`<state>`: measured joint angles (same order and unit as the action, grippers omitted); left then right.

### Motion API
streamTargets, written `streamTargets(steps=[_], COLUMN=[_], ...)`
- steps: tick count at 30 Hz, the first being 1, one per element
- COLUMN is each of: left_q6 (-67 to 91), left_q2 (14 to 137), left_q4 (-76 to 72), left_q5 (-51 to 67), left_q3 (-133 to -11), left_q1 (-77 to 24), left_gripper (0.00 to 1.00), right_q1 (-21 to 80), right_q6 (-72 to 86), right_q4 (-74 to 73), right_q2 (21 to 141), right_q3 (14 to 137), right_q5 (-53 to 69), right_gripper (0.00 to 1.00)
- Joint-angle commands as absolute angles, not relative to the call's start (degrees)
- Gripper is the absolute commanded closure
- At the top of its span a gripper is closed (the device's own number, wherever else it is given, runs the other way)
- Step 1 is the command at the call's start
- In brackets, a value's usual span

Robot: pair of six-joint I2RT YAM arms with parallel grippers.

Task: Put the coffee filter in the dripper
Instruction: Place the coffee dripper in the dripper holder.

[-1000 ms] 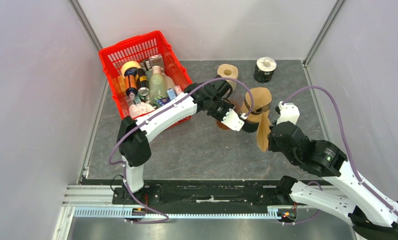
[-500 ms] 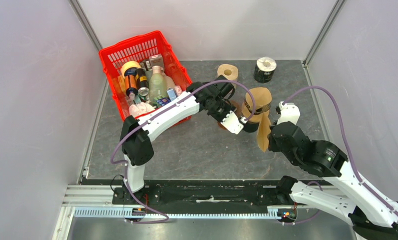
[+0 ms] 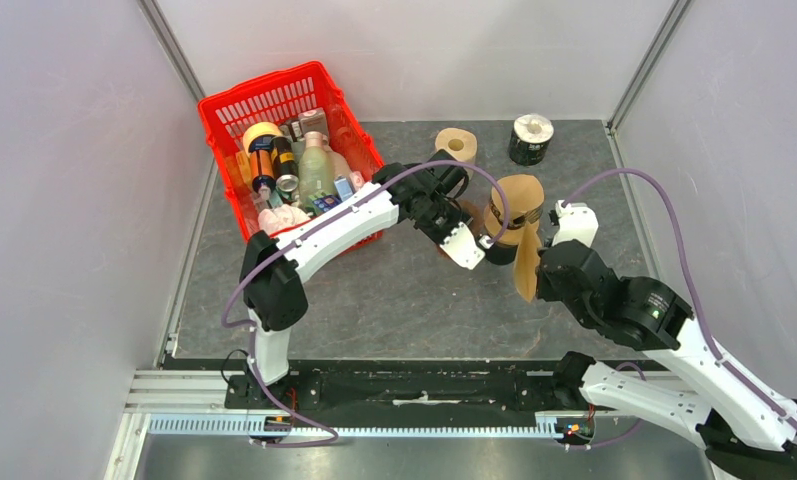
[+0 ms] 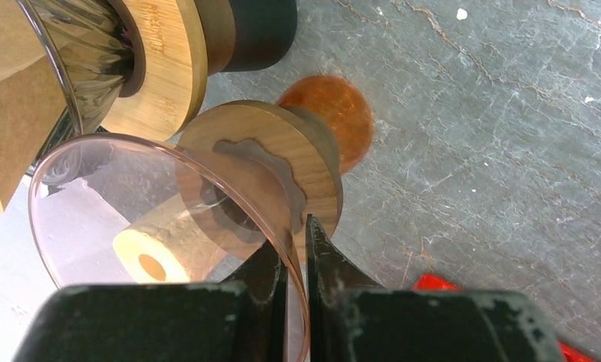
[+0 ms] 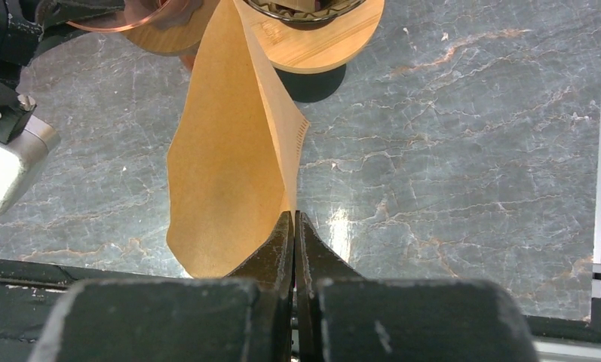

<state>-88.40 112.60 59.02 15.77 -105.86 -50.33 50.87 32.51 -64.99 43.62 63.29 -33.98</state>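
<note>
step: filter not yet in dripper | left gripper (image 4: 295, 241) clamps rim of pink glass dripper (image 4: 131, 196), tilted, near table centre | right gripper (image 5: 293, 219) pinches brown filter (image 5: 229, 173) at dripper's 3 o'clock, apart | next: probably level the cone, then seat filter inside | pale walls (image 3: 64, 200), grey marbled table (image 3: 394, 300), red basket (image 3: 224, 110) at 10 o'clock

Plain white walls (image 3: 64, 200) enclose a grey marbled tabletop (image 3: 374, 300) under even light.
</note>
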Motion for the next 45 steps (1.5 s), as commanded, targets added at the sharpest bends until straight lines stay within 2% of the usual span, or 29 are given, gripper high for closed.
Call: streamTargets(steps=[1,6,11,16,18,34,36,45], left_q6=[-81.78,-79.22,-78.86,-78.52,-78.77,-76.94,-75.87,-74.64], left_q2=[122.31,121.66,122.23,122.04,121.92,121.17,121.13,119.79], left_q4=[85.91,85.86,84.83,84.66,84.44,78.14,76.58,71.9], left_q5=[17.05,18.99,16.68,17.48,17.42,14.75,13.46,13.21], left_q3=[-101.17,-109.77,-112.85,-113.94,-114.08,-119.72,-120.33,-124.0], left_q1=[-50.45,-50.44,-50.41,-50.45,-50.39,-50.44,-50.44,-50.45], left_gripper=[0.98,0.91,0.82,0.62,0.58,0.49,0.36,0.3], right_q1=[50.8,50.76,50.8,50.8,50.8,50.8,50.76,50.81], right_q6=[32.39,32.51,32.08,31.29,31.03,30.11,29.98,29.19], right_q4=[-64.8,-64.12,-62.75,-62.34,-62.15,-60.51,-60.24,-58.72], right_q2=[42.21,41.17,40.14,40.87,41.33,41.74,41.45,41.09], right_q3=[65.55,65.59,65.77,66.27,66.36,66.22,65.89,65.28], right_q5=[-36.76,-36.54,-36.47,-36.2,-36.09,-35.85,-36.02,-35.64], right_gripper=[1.0,1.0,1.0,1.0,1.0,1.0,1.0,1.0])
